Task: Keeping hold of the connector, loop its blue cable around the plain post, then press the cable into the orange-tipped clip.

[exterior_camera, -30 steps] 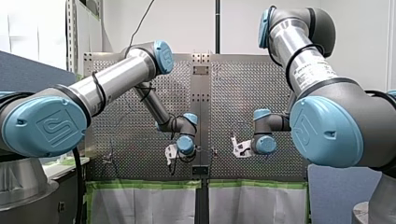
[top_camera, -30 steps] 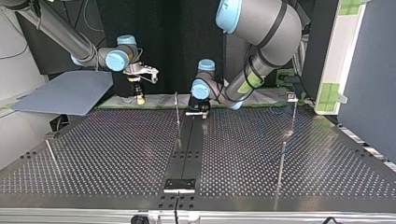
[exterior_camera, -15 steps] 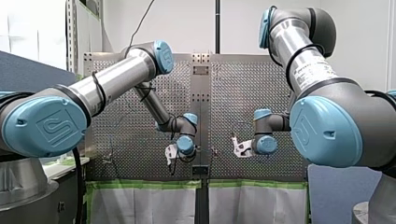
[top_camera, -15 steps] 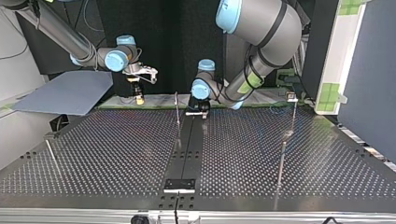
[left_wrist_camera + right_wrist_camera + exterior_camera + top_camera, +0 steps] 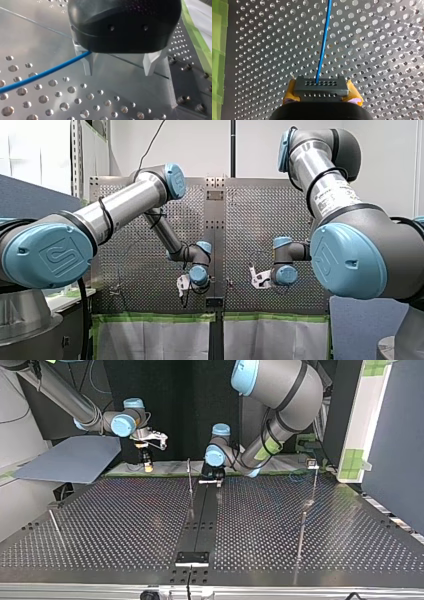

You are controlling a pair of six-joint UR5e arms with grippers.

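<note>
In the right wrist view my right gripper [image 5: 321, 90] is shut on a dark grey connector [image 5: 321, 85], yellow pads [image 5: 288, 97] on both sides of it. The blue cable [image 5: 323, 42] leaves the connector and runs straight ahead over the perforated table. In the left wrist view my left gripper [image 5: 118, 67] is open just above the plate, with nothing between its metal fingers [image 5: 88, 65]. The blue cable [image 5: 42, 75] reaches one finger and vanishes under the gripper body. In the top view my right gripper [image 5: 146, 461] hangs at the far left and my left gripper [image 5: 212, 478] sits low beside a thin post [image 5: 189, 476].
More thin posts stand on the table at the top view's right [image 5: 302, 532] and left [image 5: 54, 524]; another at the far right carries a small block [image 5: 312, 463]. A dark rail [image 5: 200, 520] runs down the table's middle. Green tape [image 5: 217, 50] marks the table's edge.
My right gripper has drifted slightly toward the top view's left with the connector. My left arm has stayed put.
</note>
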